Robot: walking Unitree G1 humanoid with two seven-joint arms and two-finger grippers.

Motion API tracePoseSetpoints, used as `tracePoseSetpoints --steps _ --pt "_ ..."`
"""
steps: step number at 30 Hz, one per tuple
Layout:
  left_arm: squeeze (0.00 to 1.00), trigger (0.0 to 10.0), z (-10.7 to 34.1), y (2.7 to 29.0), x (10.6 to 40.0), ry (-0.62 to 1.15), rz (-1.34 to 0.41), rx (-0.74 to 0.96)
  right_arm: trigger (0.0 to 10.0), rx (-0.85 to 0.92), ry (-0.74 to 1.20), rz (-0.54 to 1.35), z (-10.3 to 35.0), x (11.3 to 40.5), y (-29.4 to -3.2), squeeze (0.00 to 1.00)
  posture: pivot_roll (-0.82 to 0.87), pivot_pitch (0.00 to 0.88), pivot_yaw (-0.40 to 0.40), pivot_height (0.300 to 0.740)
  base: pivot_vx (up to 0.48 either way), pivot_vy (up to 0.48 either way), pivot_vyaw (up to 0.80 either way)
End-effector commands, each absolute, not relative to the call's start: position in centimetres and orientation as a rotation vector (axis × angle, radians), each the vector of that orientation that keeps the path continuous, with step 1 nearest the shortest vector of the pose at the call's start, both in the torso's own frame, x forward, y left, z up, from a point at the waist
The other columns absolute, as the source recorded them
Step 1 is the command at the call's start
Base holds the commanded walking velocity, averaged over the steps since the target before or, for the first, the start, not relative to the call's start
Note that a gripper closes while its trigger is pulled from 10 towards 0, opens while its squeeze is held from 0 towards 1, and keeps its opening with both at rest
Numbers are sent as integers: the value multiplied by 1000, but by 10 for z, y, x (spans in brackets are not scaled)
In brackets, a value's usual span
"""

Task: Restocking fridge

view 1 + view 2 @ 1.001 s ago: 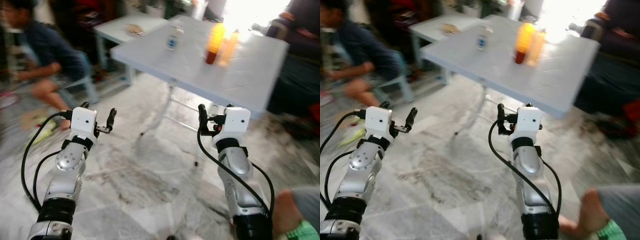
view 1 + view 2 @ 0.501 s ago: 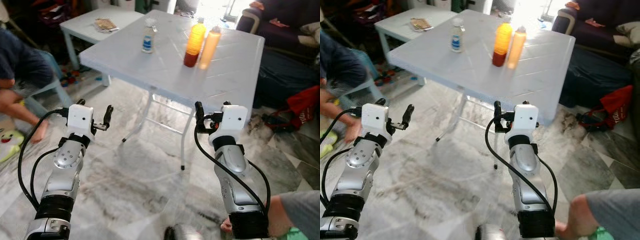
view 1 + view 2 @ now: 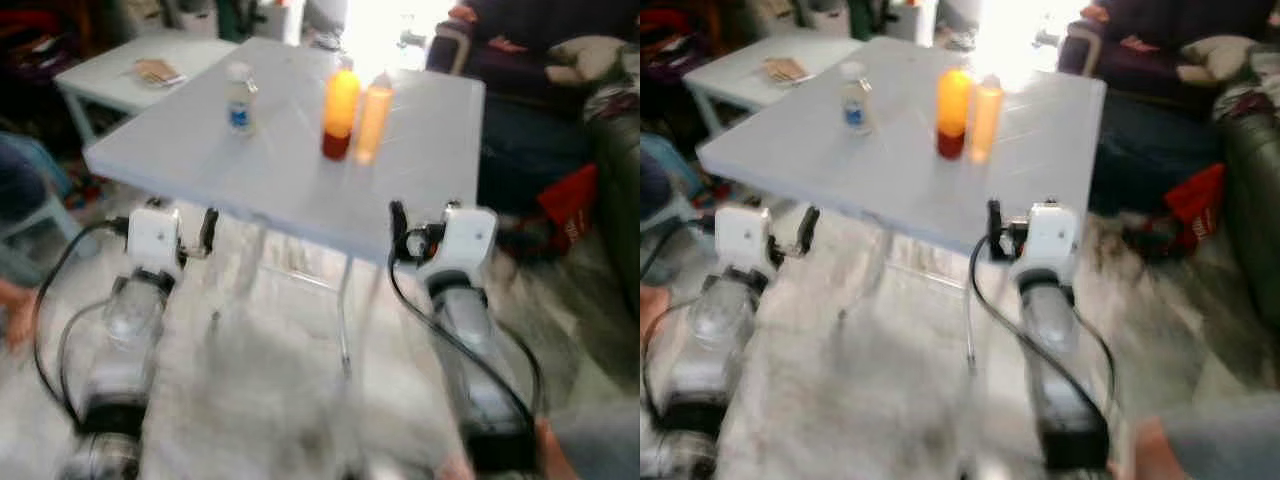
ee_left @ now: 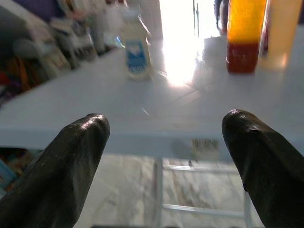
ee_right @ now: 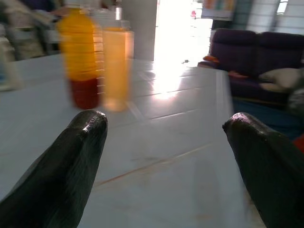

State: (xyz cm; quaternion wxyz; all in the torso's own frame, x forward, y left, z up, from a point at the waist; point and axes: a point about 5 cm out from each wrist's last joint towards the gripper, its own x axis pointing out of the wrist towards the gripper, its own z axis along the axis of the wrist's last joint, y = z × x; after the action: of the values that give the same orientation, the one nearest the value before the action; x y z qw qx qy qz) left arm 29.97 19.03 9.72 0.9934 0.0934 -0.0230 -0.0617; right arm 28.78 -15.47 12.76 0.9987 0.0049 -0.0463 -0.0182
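A white table [image 3: 420, 150] stands right before me, its near edge level with my grippers. On it stand a small clear bottle with a blue label [image 3: 238, 97], an orange bottle with a dark red base [image 3: 339, 112] and a paler orange bottle [image 3: 373, 118] touching its side. My left gripper [image 3: 180, 218] is open at the table's near edge, facing the small bottle [image 4: 137, 45]. At the same edge my right gripper [image 3: 425, 222] is open and empty, and the two orange bottles [image 5: 80, 57] stand beyond it. The picture is blurred.
A lower white table [image 3: 110, 75] with a packet on it stands at the back left. A dark sofa [image 3: 530, 60] and a red bag [image 3: 565, 200] are on the right. A person's limb [image 3: 12, 310] is at the left edge. Thin table legs [image 3: 345, 320] stand on marble floor.
The whole view has shifted and blurred: the camera has come closer to the table, which now reaches my grippers. Both arms hold the same pose, fingers still apart.
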Motion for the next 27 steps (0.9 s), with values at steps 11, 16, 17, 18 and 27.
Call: tracePoseSetpoints --steps 11,16,17,18,27 --pt "0 10000 99 213 293 -30 -57 197 10000 31 -119 -12 133 288 -146 0 -35 0 -28 740 0 0 0" --pt "0 10000 103 206 298 -48 -84 199 10000 18 -119 -7 134 290 -146 0 -39 0 -28 740 396 99 0" --pt "0 10000 103 206 298 -47 -85 199 10000 15 -117 -10 133 290 -147 0 -44 0 -26 740 454 0 -463" --pt "0 10000 103 205 298 -46 -87 198 10000 12 -115 -14 133 290 -148 0 -44 0 -26 740 454 0 -800" --pt "0 10000 103 202 300 -37 -90 184 10000 15 -120 -7 133 288 -145 0 -44 0 -27 740 447 0 -507"
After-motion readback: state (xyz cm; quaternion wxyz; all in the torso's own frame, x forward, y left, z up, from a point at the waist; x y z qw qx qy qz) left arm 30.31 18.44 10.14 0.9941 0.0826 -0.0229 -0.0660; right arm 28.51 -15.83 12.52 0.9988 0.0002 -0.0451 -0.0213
